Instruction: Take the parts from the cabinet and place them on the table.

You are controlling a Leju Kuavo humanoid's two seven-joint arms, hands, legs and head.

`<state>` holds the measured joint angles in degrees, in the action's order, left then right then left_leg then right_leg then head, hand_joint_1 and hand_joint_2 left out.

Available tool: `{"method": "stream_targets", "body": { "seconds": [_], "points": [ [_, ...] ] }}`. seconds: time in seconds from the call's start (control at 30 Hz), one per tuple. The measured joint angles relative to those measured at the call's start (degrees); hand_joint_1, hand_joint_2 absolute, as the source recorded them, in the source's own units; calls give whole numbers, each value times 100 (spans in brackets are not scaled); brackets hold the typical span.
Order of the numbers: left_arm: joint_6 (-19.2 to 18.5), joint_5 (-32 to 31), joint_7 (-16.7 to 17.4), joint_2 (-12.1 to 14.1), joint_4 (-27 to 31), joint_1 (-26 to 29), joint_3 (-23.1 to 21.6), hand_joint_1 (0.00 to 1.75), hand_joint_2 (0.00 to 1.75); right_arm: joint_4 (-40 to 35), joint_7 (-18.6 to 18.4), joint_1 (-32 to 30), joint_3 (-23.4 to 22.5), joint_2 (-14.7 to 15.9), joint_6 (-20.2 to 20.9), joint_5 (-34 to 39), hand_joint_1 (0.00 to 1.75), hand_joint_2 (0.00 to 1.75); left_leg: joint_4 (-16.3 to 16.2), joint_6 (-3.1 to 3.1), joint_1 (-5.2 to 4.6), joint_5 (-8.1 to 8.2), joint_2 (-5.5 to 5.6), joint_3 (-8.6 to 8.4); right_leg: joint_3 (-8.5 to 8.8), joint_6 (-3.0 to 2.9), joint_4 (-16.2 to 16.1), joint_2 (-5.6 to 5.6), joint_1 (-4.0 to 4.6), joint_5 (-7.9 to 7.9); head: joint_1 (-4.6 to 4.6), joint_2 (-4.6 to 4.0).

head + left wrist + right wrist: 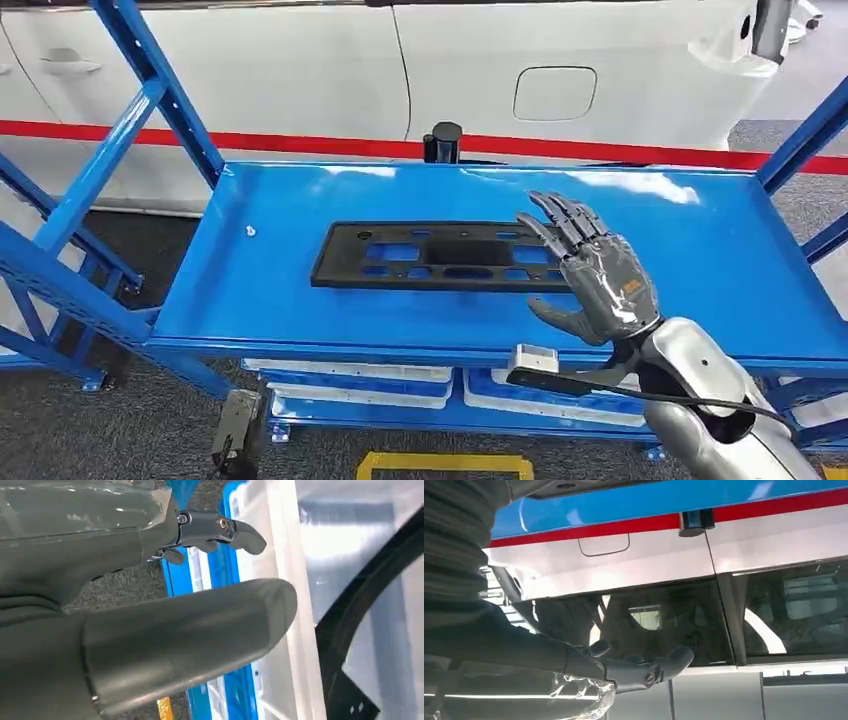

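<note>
A flat black plastic part (pixel 440 255) with several cut-out slots lies along the middle of the blue shelf (pixel 300 300). My right hand (pixel 595 270) hovers over the part's right end, fingers stretched flat and apart, palm down, holding nothing. In the right wrist view the same right hand (pixel 634 667) shows extended fingers with nothing in them. My left hand (pixel 165 610) appears in the left wrist view, thumb and fingers apart and empty, beside white bins (pixel 280 580) on a lower level.
Blue rack posts (pixel 150 90) rise at the left and right corners (pixel 805 140) of the shelf. White trays (pixel 350 385) sit below it. A white car body (pixel 450 60) with a red barrier belt in front of it stands behind. A dark device (pixel 235 425) is at the lower left.
</note>
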<state>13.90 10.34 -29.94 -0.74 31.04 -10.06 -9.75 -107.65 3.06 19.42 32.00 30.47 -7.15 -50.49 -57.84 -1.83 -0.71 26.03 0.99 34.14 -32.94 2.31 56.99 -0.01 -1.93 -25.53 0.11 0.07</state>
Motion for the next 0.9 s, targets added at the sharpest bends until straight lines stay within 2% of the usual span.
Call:
{"method": "stream_targets", "body": {
  "seconds": [0.03, 0.1, 0.13, 0.17, 0.2, 0.23, 0.27, 0.3, 0.33, 0.37, 0.43, 0.47, 0.5, 0.7, 0.9],
  "points": [
    [-2, -9, 0, -13, 0, -7, -2, 0, 0, -17, -7, -12, -18, 4, -11, -18, 0, 175, -217, 42, 2, 126, -22, 74, 30, -57, 0, -3, 3, -34, -31, 0],
    [-4, -13, 2, -15, 0, -5, -2, 0, 0, -35, -20, -56, -20, 0, -13, -46, 0, 175, -1217, 116, 69, 554, -54, 580, 74, -105, 0, -8, 9, -71, -50, 0],
    [-4, -13, 4, -15, -2, 5, -2, 0, 0, -37, -20, -86, -20, 0, -13, -55, 0, 175, -1648, 141, 92, 685, -58, 832, 86, -121, 1, -8, 11, -85, -52, 0],
    [-4, -13, 7, -18, -2, 11, -2, 0, 0, -37, -22, -116, -17, -2, -13, -61, 0, 175, -1873, 161, 109, 685, -59, 1008, 103, -134, 2, -7, 11, -99, -50, 0],
    [-4, -13, 7, -15, -2, 12, -2, 0, 0, -41, -22, -134, -17, -2, -13, -66, 0, 175, -1791, 173, 128, 544, -61, 1033, 125, -133, 2, -4, 7, -125, -55, 0],
    [-4, -13, 7, -13, -2, 8, 0, 0, 0, -41, -22, -148, -20, -2, -13, -72, 0, 175, -1471, 183, 147, 286, -72, 924, 161, -118, 3, 1, -7, -147, -55, 0],
    [-4, -13, 7, -9, -2, 6, 0, 0, 0, -44, -22, -155, -20, -2, -15, -74, 0, 175, -969, 183, 164, -21, -87, 704, 213, -92, 3, 6, -19, -183, -55, 0],
    [-4, -15, 4, -7, -2, 4, 0, 0, 0, -44, -22, -155, -22, -2, -13, -79, 0, 175, -356, 183, 182, -337, -98, 411, 282, -64, 2, 8, -30, -231, -57, 0],
    [-4, -15, 7, -9, -2, -1, 0, 0, 0, -44, -22, -153, -24, -2, -13, -81, 0, 175, -105, 190, 173, -300, -103, 247, 302, -16, 0, 10, 2, -267, -52, 0],
    [-4, -15, 5, -11, -2, -16, 2, 0, 0, -48, -24, -147, -31, 0, -15, -87, 0, 175, -6, 156, 136, -247, -88, 188, 283, 22, 16, 11, 44, -289, -63, 0],
    [-2, -15, 9, -13, -4, -13, 2, 0, 0, -57, -24, -159, -31, -2, -13, -98, 0, 175, -34, 98, 114, -246, -79, 216, 286, 64, -30, 2, 39, -284, -57, 0],
    [2, -13, 4, -28, -4, -11, 2, 0, 0, -57, -24, -156, -35, -4, -13, -105, 0, 175, -1, 93, 127, -274, -76, 211, 291, 52, 10, -4, 82, -313, -57, 0],
    [7, -15, 2, -22, -4, -13, 11, 0, 0, -57, -24, -157, -37, -4, -13, -107, 0, 175, -6, 91, 111, -272, -62, 213, 305, 37, -24, -8, 58, -299, -55, 0],
    [48, -13, 9, -53, -13, -12, 114, 0, 0, -50, -24, -178, 31, -18, 363, -129, 0, 175, -6, 23, 73, -236, -41, 211, 364, 50, -148, -29, 47, -288, -50, 0],
    [48, 31, -44, -173, -79, -14, 146, 0, 0, -50, -410, -470, 367, -238, 939, -821, 0, 175, -8, -11, 65, -234, -43, 209, 370, 92, -164, -29, 46, -266, -52, 0]
  ]
}}
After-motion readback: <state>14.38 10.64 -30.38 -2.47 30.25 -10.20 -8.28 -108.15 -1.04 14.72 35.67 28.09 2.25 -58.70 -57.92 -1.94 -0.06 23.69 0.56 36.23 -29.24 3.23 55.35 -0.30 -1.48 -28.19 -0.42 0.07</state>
